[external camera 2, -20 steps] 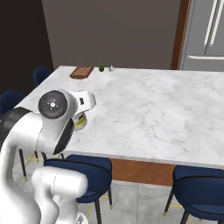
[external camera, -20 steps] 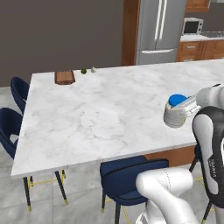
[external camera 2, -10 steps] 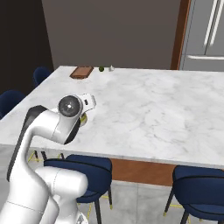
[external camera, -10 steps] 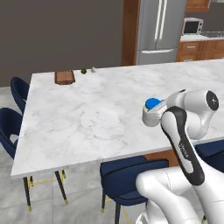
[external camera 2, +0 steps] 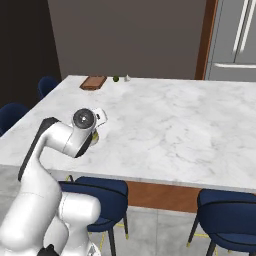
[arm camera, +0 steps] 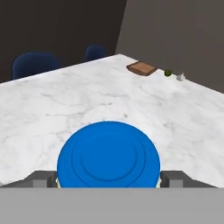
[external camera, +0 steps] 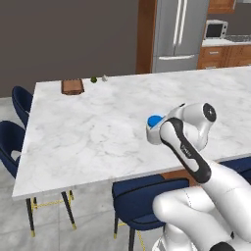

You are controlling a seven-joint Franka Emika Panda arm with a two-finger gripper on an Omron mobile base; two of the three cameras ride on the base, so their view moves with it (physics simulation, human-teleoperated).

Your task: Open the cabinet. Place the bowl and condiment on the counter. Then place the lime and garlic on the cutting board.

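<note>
My gripper point(external camera: 153, 128) is shut on the condiment point(external camera: 155, 120), a small pale jar with a blue lid, just above the white marble counter point(external camera: 88, 127) near its front edge. In the hand view the blue lid of the condiment point(arm camera: 108, 157) sits between my two fingertips point(arm camera: 38, 179). At the far left corner of the counter lies the cutting board point(external camera: 72, 86), with the green lime point(external camera: 93, 79) and the pale garlic point(external camera: 104, 78) on the marble just right of it. The cutting board point(arm camera: 141, 68), lime point(arm camera: 168, 73) and garlic point(arm camera: 180, 77) lie far ahead of the hand.
Blue chairs point(external camera: 142, 198) stand along the counter's front and at its left end point(external camera: 19, 100). A steel fridge point(external camera: 176, 34) and a microwave point(external camera: 214, 29) stand behind the counter at the back right. A dark wall runs behind the far edge.
The arm has reached forward and down over the counter's left part, with the blue-lidded jar still in the gripper. The board, lime and garlic have stayed put.
</note>
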